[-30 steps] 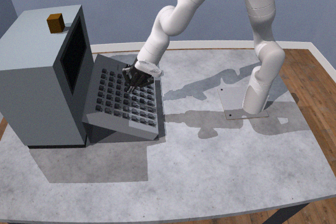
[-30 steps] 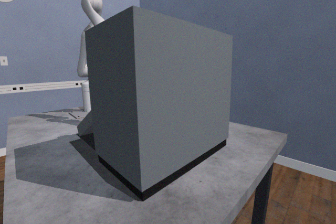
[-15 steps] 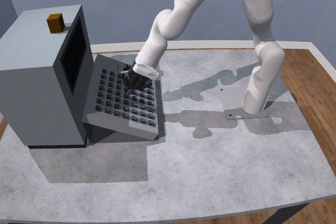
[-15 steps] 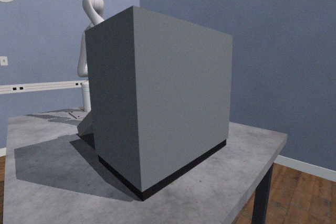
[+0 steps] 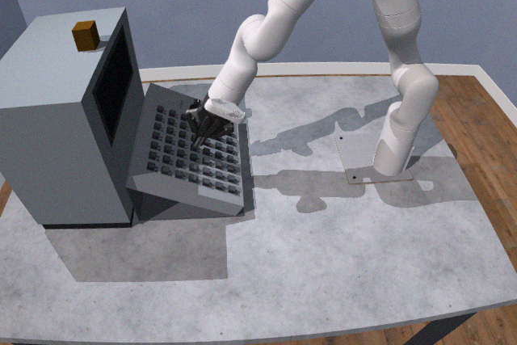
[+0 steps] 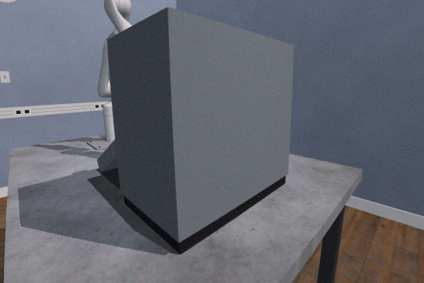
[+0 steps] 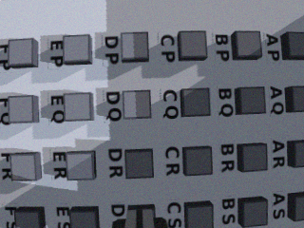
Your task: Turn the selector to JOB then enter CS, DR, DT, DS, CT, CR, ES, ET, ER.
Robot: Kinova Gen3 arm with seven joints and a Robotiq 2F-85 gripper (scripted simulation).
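The sloped key panel (image 5: 156, 94) (image 6: 108, 158) holds rows of dark square keys. My gripper (image 5: 195, 145) (image 7: 142, 220) is shut and empty, its tips over the DS key and hiding most of it and its label; contact cannot be told. In the wrist view, DR (image 7: 139, 163) is just above the tips, CR (image 7: 198, 161) and CS (image 7: 199, 215) to the right, ER (image 7: 81, 165) and ES (image 7: 85, 218) to the left. No key in view is lit. The T row is out of the wrist view. The selector's setting cannot be read.
The tall grey cabinet (image 5: 58, 157) (image 6: 232, 118) with a dark screen (image 5: 115, 82) stands behind the panel and blocks it in the exterior view. An orange-brown block (image 5: 86, 36) sits on the cabinet. The arm's base (image 5: 392, 149) stands on the table (image 5: 292, 258), right of the panel.
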